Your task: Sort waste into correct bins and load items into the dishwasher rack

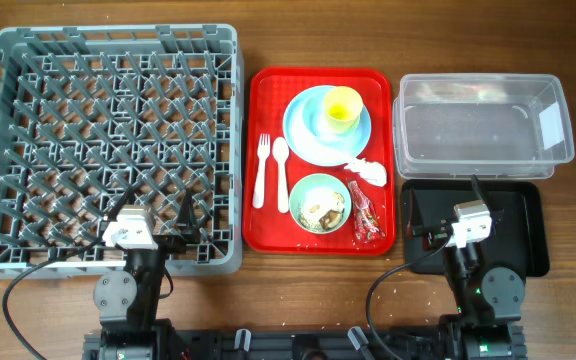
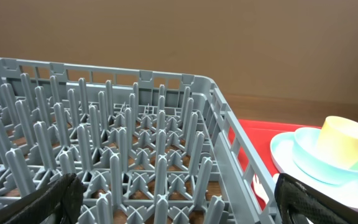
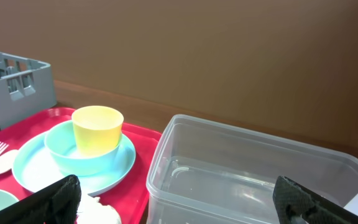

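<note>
While both arms sit folded at the near edge of the table, nothing of the sorting has begun, as I judge it. The left gripper [image 2: 178, 186] hangs over the near part of the grey rack [image 1: 108, 40], fingers spread wide and holding nothing. The right gripper [image 3: 176, 190] is spread just as wide and equally empty, above the black tray [image 1: 523, 230], with the clear tub [image 1: 408, 150] just beyond it.

Everything to be handled lies on the red tray [image 1: 268, 230] between rack and bins. The yellow cup [image 1: 343, 108] stands in a bowl [image 3: 58, 155] on the blue plate [image 1: 303, 135]. A second bowl [image 1: 303, 195] holds the food scraps [image 1: 320, 210]. The napkin [image 1: 366, 170] lies at the plate's near right edge, the red wrapper [image 1: 365, 215] beside the second bowl, and the fork [image 1: 262, 170] and spoon [image 1: 281, 175] side by side on the left.

The rack, tub and black tray all look empty. The napkin and wrapper seem the natural first picks for the right arm, being nearest to it. That calls for a reach to the left and a descent onto thin, soft waste without nudging the bowl. Which bin takes which waste, the views do not tell.
</note>
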{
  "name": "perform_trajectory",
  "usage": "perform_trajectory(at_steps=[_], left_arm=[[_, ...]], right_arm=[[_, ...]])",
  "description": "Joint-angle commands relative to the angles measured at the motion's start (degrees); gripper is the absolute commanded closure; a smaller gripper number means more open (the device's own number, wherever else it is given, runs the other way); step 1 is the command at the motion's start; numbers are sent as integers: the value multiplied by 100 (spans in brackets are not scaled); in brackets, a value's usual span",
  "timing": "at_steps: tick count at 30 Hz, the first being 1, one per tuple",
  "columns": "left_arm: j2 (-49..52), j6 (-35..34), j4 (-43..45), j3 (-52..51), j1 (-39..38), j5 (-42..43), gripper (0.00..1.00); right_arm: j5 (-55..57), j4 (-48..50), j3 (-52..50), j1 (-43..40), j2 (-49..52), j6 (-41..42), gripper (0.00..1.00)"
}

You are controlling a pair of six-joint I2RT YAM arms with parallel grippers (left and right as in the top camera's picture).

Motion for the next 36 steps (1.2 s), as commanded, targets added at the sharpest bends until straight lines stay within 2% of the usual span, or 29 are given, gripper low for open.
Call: perform_trajectory(at_steps=[1, 16, 18, 20, 22, 24, 25, 28, 30, 32, 34, 36], left_arm=[[-50, 109, -9, -42, -31, -35, 0], [-50, 107, -4, -42, -33, -28, 0], [-46, -219, 24, -42, -33, 297, 0], [-46, -15, 170, -42, -20, 284, 0], [-46, -35, 621, 177, -22, 798, 0], [59, -570, 564, 824, -22, 1128, 0], [302, -785, 317, 1427, -22, 1252, 0], [1598, -774, -815, 3257, -22, 1580, 0], [3530, -774, -2835, 5501, -22, 1814, 0], [5036, -776, -4662, 7259, -22, 2026, 0], [6166, -914, -5646, 8406, -22, 2205, 0], [6813, -1121, -6011, 8784, -22, 2455, 0]], right_arm=[[-31, 37, -7, -24, -42, 4, 0], [-31, 37, -7, -24, -39, 4, 0], [-31, 37, -7, -24, -39, 4, 0], [-31, 37, -7, -24, -39, 4, 0], [-31, 37, -7, -24, -39, 7, 0], [-31, 37, -7, -24, -42, 7, 0], [-31, 37, -7, -24, -39, 4, 0], [-31, 37, -7, -24, -39, 4, 0], [-31, 37, -7, -24, -42, 7, 0], [-31, 37, -7, -24, -42, 7, 0], [-31, 37, -7, -24, -39, 4, 0], [-31, 37, -7, -24, -39, 7, 0]])
